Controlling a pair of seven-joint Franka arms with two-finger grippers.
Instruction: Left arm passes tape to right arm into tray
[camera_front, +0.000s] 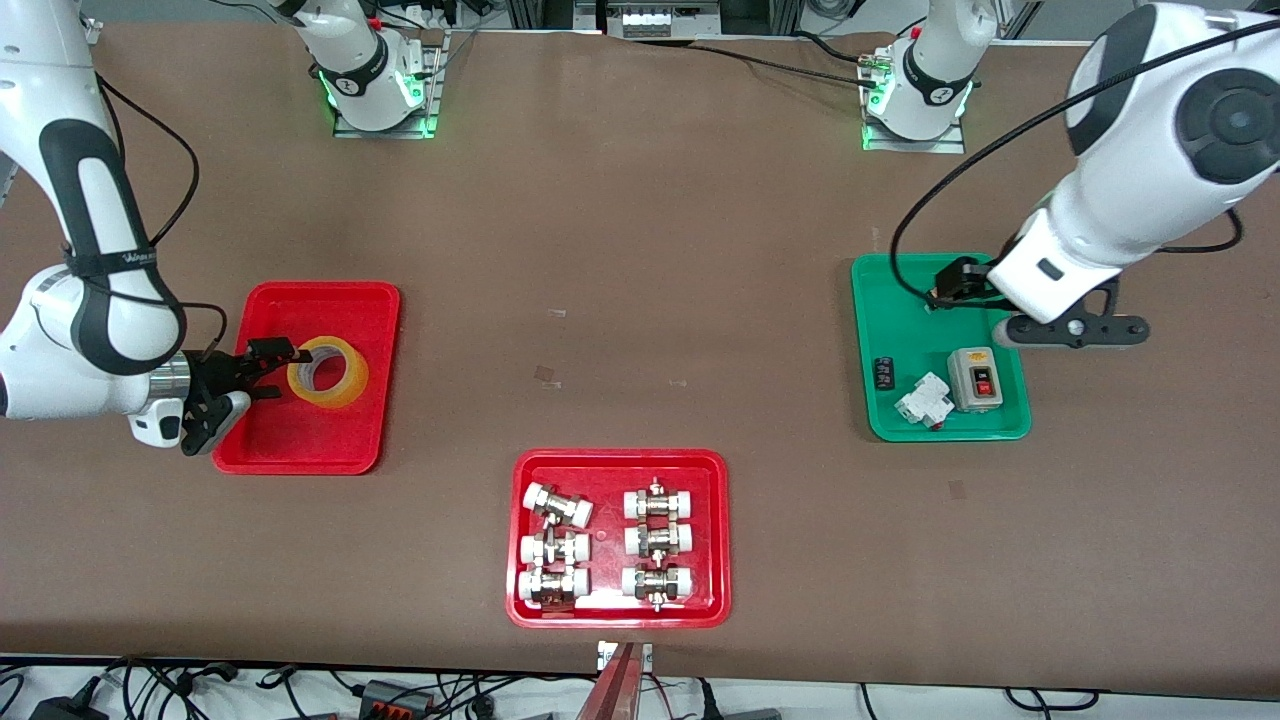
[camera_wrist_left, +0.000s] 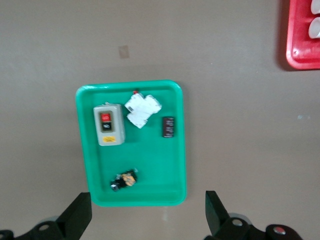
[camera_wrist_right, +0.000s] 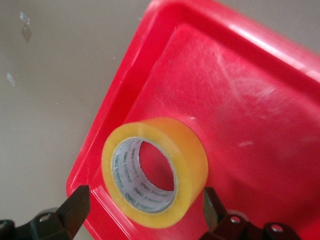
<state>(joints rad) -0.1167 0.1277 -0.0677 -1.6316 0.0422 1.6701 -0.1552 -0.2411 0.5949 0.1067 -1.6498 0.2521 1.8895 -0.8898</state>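
Holding nothing, my right gripper (camera_front: 262, 372) sits open around the tape (camera_front: 328, 371), which rests in the tray (camera_front: 340, 298). Lifting off-line, a finger could snag and roll it. My left gripper (camera_wrist_left: 145, 212) is moving, open, over the green tray (camera_front: 890, 290).

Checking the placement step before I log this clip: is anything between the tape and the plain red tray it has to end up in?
Nothing visible is. The tape already sits in the tray, with the right gripper open around it. The left gripper is open over the green tray.
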